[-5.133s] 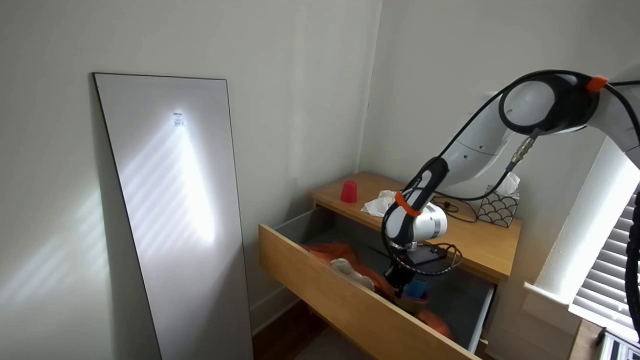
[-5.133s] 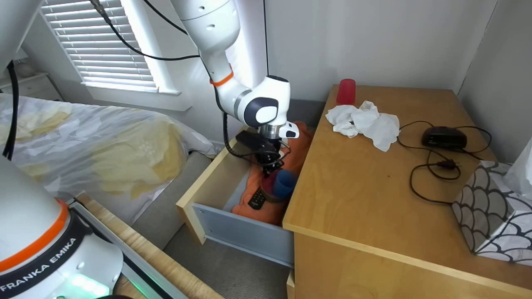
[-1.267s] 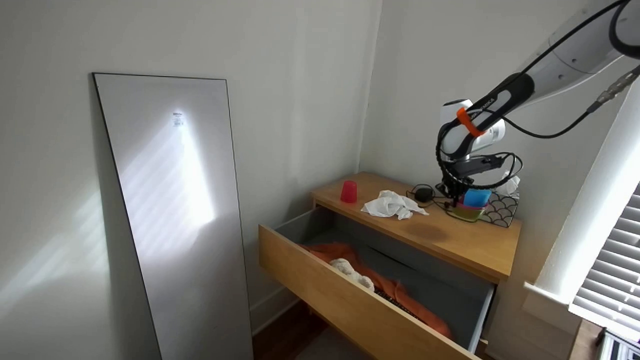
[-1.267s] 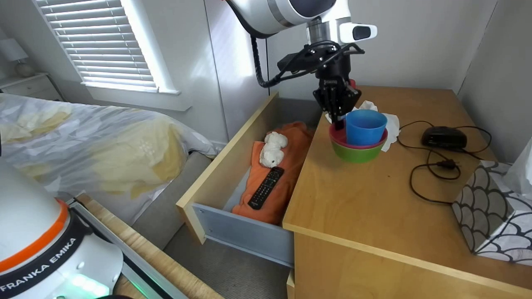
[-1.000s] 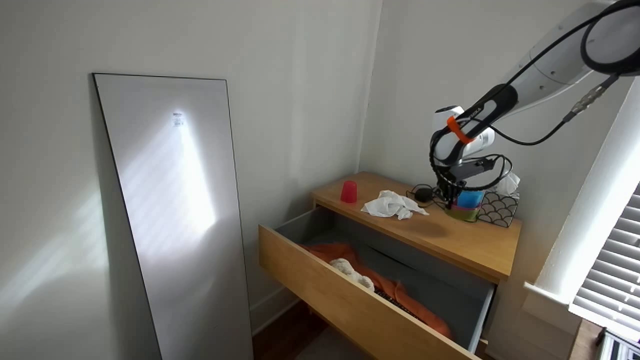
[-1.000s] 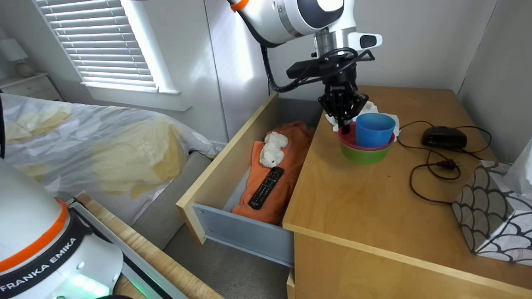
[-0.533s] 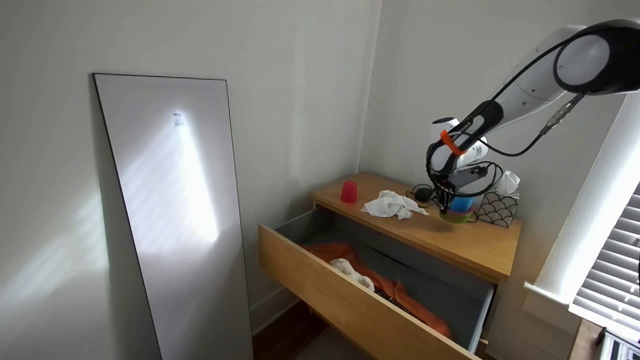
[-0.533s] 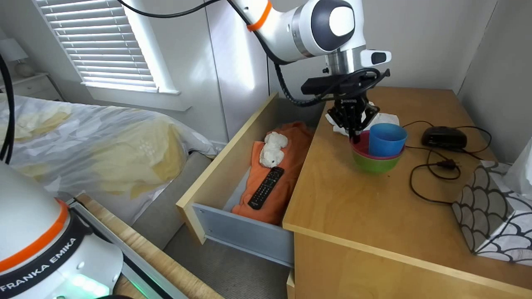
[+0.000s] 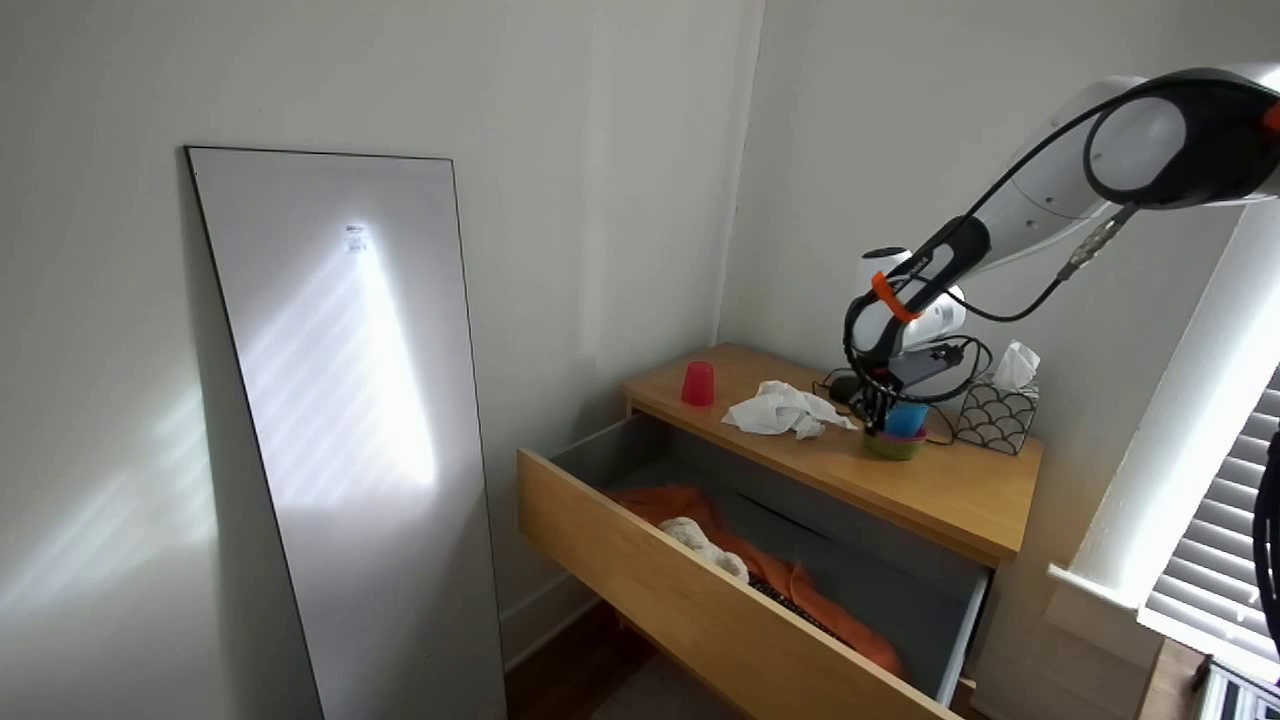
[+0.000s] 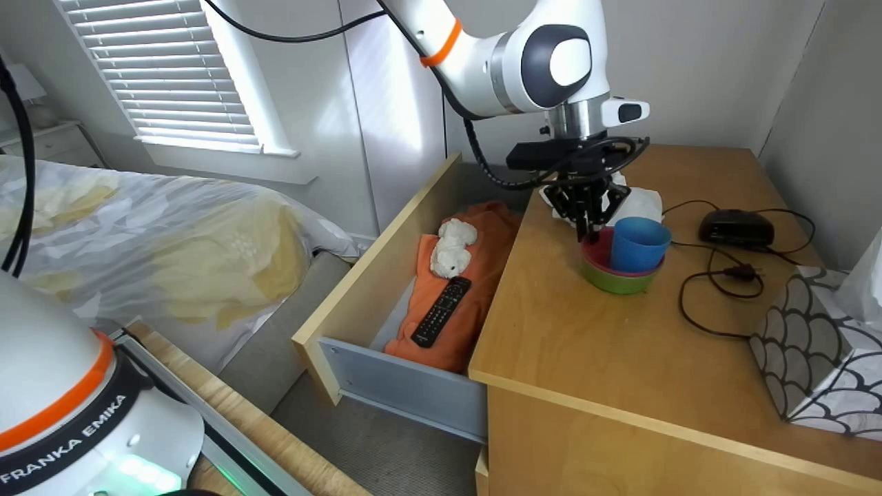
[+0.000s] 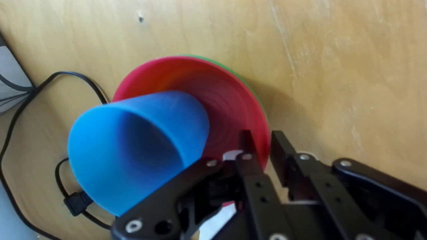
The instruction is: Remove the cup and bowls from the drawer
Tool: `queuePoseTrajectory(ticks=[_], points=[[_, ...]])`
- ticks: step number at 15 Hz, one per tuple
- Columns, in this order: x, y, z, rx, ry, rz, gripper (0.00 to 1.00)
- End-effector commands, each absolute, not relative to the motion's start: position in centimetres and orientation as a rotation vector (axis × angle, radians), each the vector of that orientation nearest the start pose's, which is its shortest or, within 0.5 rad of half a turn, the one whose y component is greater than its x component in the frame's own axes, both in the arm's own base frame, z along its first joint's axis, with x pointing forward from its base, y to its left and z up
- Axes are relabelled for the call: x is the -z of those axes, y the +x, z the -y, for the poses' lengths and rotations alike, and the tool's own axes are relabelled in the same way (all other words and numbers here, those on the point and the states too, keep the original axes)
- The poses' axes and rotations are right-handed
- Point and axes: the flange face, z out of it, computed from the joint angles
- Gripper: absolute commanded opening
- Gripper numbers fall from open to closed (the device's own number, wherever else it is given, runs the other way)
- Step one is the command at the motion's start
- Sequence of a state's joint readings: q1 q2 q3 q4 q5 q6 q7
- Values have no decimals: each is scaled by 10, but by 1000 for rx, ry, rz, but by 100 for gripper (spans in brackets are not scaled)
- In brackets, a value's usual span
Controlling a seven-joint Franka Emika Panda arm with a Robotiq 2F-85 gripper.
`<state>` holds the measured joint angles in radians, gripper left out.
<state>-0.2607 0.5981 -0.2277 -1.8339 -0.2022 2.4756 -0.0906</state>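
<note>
The plain, open-topped blue cup (image 11: 143, 146) sits in the red bowl (image 11: 230, 96).

Cup (image 10: 641, 244) and red bowl (image 11: 230, 106): out of the drawer (image 9: 700, 620), now up at the dresser top (image 10: 586, 351).
The gripper (image 11: 261, 133) has come up out of the drawer with them. In an exterior view, the green bowl (image 10: 619, 282) beneath, also out of the drawer, is lower and further right than a second ago. In the drawer, the remote (image 10: 441, 312) and white toy (image 10: 453, 246), partly hidden before, now show whole.
</note>
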Motion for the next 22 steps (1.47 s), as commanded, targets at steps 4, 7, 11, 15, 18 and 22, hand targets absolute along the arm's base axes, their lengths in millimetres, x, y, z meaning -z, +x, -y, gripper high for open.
queuePoseTrajectory(ticks=[4,7,11,15,18,22], points=[[-250,580,300,-1,-3345,-381,76],[-266,571,299,-60,-3327,-465,97],[-281,564,301,-89,-3311,-517,100],[-289,557,314,-44,-3282,-550,93],[-289,554,329,-22,-3248,-615,77],[-283,551,343,-12,-3213,-668,69]])
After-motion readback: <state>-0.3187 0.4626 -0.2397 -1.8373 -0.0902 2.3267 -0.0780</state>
